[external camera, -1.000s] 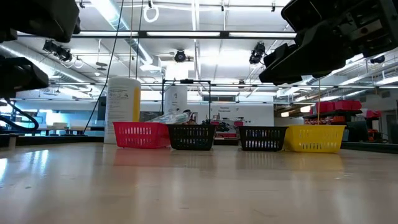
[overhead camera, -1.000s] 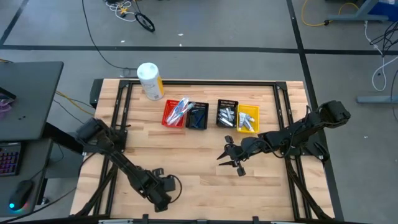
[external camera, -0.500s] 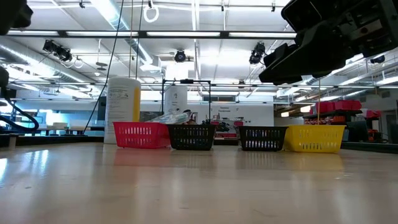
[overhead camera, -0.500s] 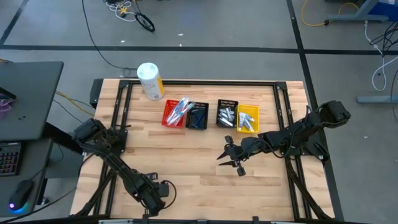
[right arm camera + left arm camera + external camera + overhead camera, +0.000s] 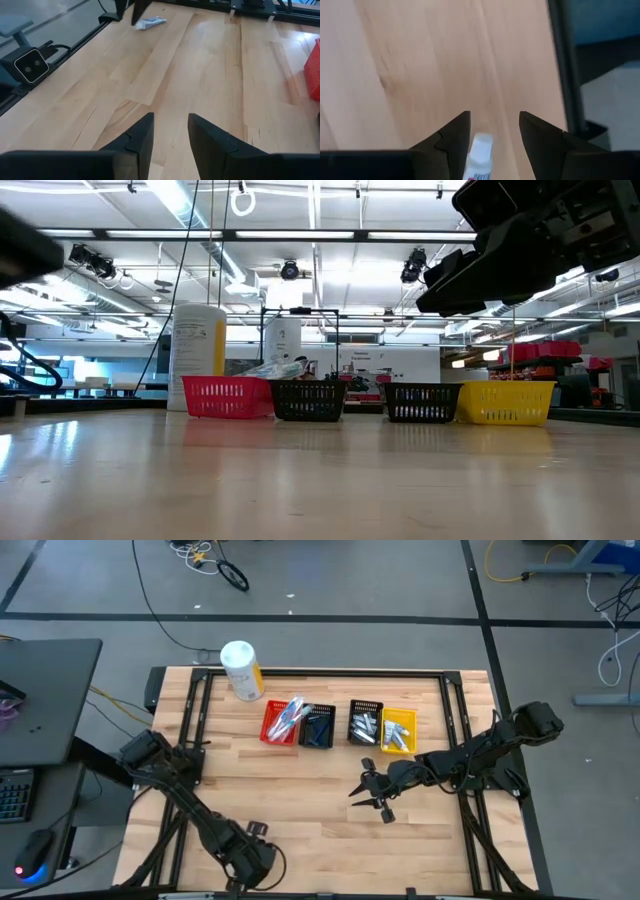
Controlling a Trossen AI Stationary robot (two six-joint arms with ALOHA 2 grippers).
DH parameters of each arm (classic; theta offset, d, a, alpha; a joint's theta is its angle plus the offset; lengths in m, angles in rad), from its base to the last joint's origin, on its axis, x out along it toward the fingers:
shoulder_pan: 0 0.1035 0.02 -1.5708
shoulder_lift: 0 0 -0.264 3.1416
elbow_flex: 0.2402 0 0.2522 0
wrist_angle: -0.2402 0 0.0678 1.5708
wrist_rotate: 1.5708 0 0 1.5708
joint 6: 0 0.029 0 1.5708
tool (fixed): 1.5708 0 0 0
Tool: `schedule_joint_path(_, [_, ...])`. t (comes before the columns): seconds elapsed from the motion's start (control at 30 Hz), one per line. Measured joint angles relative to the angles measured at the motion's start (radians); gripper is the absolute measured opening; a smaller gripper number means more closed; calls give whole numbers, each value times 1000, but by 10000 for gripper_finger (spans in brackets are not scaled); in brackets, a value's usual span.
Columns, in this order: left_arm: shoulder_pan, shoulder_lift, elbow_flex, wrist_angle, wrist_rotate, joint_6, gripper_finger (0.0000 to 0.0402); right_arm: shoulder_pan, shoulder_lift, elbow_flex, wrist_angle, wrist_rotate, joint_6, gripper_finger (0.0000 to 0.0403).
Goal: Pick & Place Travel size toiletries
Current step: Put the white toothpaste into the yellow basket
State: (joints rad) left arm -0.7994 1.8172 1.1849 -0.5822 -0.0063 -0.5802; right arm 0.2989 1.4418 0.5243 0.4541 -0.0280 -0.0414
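Left claw (image 5: pixel 252 858): low on the desk (image 5: pixel 320 810), at the lower left of the high view, near the front edge; its two fingers (image 5: pixel 452 140) stand apart, released, holding nothing.
Tube (image 5: pixel 478 159): a small white toothpaste tube with dark print, flat on the wood between the left claw's fingertips in the left wrist view; I cannot tell if a finger touches it. The right wrist view shows it (image 5: pixel 150 22) far off, pale with a bluish end.
Right claw (image 5: pixel 368 796): hangs over the middle right of the desk, fingers spread, empty.
Bins: a row at the upper middle of the high view, red (image 5: pixel 281 723), black (image 5: pixel 318 726), black (image 5: pixel 365 722), yellow (image 5: pixel 398 730); toiletries lie in them, toothbrushes in the red one, white tubes in the right two.
Container (image 5: pixel 241 669): white and yellow cylinder, upper left corner of the desk.
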Motion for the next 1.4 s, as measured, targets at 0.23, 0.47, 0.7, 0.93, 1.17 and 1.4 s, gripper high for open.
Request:
schedule_joint_path(0.23, [-5, 0, 38, -41, -38, -124, 178, 0, 0, 0, 0, 0, 0, 129])
schedule_joint_path(0.47, [-52, 0, -14, -38, -48, -199, 178, 0, 0, 0, -1, 0, 0, 129])
schedule_joint_path(0.7, [-91, 0, -49, -22, -156, -176, 178, -1, 0, 0, -1, 0, 0, 129])
schedule_joint_path(0.93, [-100, 0, -77, -13, -144, -164, 178, -1, 0, 0, -1, 0, 0, 129])
schedule_joint_path(1.17, [-101, 0, -77, 6, -184, -114, 178, -1, 0, 0, -1, 0, 0, 129])
schedule_joint_path(1.4, [-100, 0, -77, 5, -188, -115, 178, -1, 0, 0, -1, 0, 0, 129])
